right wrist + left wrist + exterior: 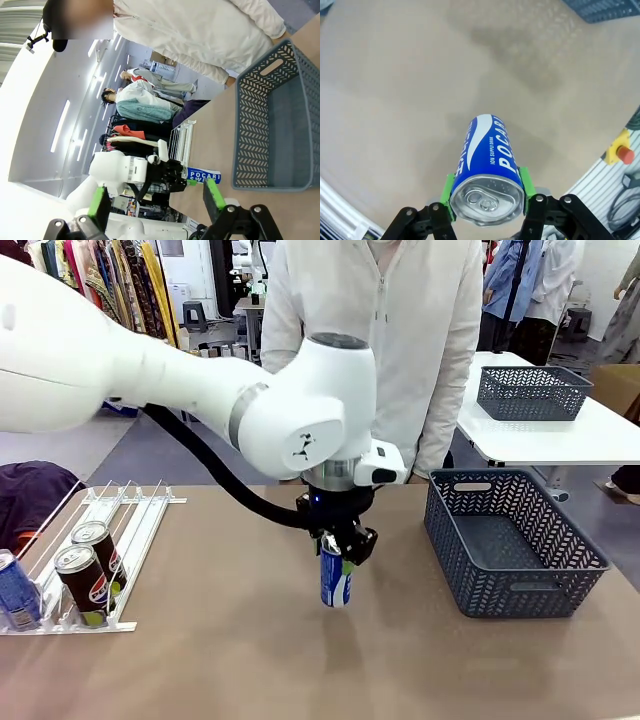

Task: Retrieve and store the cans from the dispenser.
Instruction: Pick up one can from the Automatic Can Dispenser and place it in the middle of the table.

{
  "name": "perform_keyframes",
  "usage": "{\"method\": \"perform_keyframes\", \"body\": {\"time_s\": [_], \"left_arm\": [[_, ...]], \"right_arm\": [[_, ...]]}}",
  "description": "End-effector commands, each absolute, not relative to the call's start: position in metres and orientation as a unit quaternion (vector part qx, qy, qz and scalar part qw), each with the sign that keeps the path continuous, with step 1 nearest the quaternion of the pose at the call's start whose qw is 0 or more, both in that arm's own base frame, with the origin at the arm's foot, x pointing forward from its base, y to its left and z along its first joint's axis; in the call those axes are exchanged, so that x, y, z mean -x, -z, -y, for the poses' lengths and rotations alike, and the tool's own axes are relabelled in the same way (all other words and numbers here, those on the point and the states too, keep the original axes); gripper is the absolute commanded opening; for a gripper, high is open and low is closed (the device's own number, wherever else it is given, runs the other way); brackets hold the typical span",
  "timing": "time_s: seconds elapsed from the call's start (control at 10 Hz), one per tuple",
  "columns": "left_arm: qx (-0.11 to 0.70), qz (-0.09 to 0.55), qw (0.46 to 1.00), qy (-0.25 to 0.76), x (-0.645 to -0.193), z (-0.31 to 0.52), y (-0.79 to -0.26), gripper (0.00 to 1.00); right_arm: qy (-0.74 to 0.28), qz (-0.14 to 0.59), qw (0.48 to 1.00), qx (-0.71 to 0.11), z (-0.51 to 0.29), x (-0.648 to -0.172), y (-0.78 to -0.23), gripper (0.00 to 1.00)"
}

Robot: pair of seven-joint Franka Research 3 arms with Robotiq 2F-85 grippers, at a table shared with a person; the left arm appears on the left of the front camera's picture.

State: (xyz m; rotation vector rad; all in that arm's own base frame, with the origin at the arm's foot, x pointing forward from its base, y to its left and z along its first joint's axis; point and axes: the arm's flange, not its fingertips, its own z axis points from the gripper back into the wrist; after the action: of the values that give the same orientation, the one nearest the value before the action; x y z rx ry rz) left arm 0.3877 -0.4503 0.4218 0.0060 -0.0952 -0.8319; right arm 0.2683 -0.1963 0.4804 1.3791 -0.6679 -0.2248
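Blue can (487,165), tan tabletop (395,100), clothes racks (105,280)

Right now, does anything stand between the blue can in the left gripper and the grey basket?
Nothing visible does. The left gripper holds the blue can upright, and only bare table lies between it and the grey basket.

A brown table (230,660) spans the lower frame, with a dark grey lattice basket (452,540) standing at its right. Top centre, a person (400,360) in a white jacket stands behind it. Upper right, a white table (560,445) bears a second basket (530,395). Coloured clothes (100,280) hang upper left, and a purple cloth (30,495) lies at the left edge.
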Motion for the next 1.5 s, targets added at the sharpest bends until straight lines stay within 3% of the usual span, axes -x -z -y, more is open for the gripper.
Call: {"method": "perform_keyframes", "body": {"time_s": [0.0, 0.4, 0.5, 0.6, 0.7, 1.1, 1.4], "left_arm": [[0.006, 0.061, 0.908, 0.414, -0.391, 0.445, -0.412, 0.00], [-0.012, 0.053, 0.908, 0.415, -0.395, 0.447, -0.407, 0.00], [-0.012, 0.052, 0.908, 0.416, -0.394, 0.447, -0.406, 0.18], [-0.011, 0.049, 0.908, 0.416, -0.394, 0.447, -0.406, 0.76], [-0.013, 0.050, 0.907, 0.417, -0.395, 0.448, -0.406, 1.00], [0.001, 0.074, 0.906, 0.416, -0.391, 0.441, -0.428, 1.00], [0.068, 0.098, 0.897, 0.425, -0.377, 0.400, -0.502, 1.00]], "right_arm": [[0.099, 0.310, 0.708, -0.627, 0.198, -0.270, -0.484, 1.00], [0.099, 0.310, 0.708, -0.627, 0.198, -0.270, -0.484, 1.00], [0.099, 0.310, 0.708, -0.627, 0.198, -0.270, -0.484, 1.00], [0.099, 0.310, 0.708, -0.627, 0.198, -0.270, -0.484, 1.00], [0.099, 0.310, 0.708, -0.627, 0.198, -0.270, -0.484, 1.00], [0.099, 0.310, 0.708, -0.627, 0.198, -0.270, -0.484, 1.00], [0.099, 0.310, 0.708, -0.627, 0.198, -0.270, -0.484, 1.00]]}}
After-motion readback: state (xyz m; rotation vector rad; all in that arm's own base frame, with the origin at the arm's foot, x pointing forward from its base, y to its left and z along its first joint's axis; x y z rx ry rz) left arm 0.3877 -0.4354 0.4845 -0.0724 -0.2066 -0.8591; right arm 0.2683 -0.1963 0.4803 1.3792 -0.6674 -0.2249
